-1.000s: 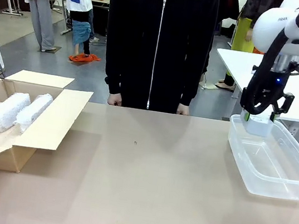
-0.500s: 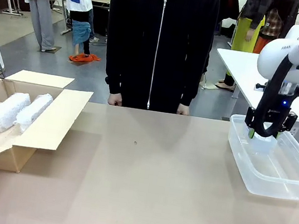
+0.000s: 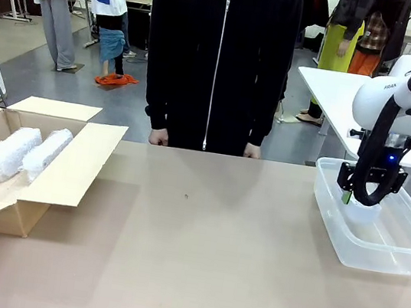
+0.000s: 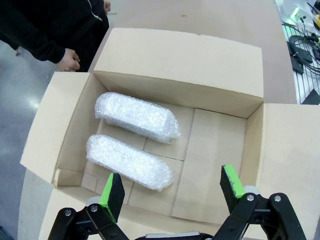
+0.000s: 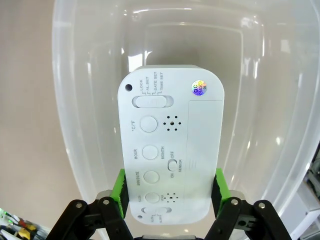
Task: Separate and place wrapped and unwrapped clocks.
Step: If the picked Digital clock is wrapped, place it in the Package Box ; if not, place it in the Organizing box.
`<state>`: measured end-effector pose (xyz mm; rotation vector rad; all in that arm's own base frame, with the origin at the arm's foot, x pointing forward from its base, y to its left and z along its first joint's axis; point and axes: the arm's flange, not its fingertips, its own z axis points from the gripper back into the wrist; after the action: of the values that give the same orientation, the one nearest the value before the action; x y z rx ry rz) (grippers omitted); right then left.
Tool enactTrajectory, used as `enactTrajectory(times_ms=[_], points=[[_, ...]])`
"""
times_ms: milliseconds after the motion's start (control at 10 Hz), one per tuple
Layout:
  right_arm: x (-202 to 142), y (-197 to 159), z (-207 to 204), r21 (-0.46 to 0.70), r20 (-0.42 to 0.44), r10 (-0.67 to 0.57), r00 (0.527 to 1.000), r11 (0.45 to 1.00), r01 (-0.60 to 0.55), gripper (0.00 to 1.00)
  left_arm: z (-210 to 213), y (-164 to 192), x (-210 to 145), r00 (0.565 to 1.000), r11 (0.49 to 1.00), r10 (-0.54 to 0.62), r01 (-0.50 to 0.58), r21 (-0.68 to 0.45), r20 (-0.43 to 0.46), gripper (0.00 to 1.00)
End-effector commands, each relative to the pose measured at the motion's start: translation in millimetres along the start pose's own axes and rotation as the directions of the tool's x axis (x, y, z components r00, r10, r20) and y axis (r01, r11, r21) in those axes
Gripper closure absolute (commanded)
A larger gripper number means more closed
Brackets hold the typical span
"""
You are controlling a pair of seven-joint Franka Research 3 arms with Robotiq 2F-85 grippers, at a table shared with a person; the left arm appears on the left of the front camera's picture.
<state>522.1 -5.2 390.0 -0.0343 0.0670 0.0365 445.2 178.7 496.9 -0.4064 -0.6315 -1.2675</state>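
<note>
Two wrapped clocks [image 3: 24,152], oblong bundles in bubble wrap, lie side by side in the open cardboard box [image 3: 71,173] at the table's left. From above, the left wrist view has one bundle [image 4: 136,116] beside the other [image 4: 128,161], with my left gripper [image 4: 171,191] open over the box and holding nothing. The unwrapped clock [image 5: 169,142] is white plastic, its button side facing the camera. My right gripper [image 5: 168,196] is shut on the clock's lower end and holds it down inside the clear plastic tub [image 3: 401,245], where my right gripper [image 3: 366,201] stands at the far end.
A person in black stands at the table's far edge, hands [image 3: 157,137] at the rim. The brown tabletop [image 3: 198,254] stretches between box and tub. A white table [image 3: 331,88] stands behind on the right.
My right gripper has come down and slightly right with the unwrapped clock, from above the tub's far rim into the tub. The wrapped bundles have not moved.
</note>
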Motion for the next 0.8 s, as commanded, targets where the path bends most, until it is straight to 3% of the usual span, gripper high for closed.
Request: enactTrajectory(times_ms=[0,500,700], points=[[-5.6,-8.6,-1.4,-0.029,0.007,-0.006,1.000,1.000,0.007,0.22,1.0,-0.4,0.6,1.000,1.000,-0.006,0.006,0.000,0.013,0.00],[-1.6,-1.5,-3.3,-0.037,0.016,0.014,1.000,0.999,-0.014,0.22,1.0,-0.4,0.6,1.000,1.000,-0.006,0.006,0.000,0.013,0.00],[-0.5,-1.0,-3.9,-0.045,0.002,0.015,1.000,0.999,-0.015,0.02,1.0,-0.4,0.6,1.000,1.000,-0.006,0.006,0.000,0.013,0.00]])
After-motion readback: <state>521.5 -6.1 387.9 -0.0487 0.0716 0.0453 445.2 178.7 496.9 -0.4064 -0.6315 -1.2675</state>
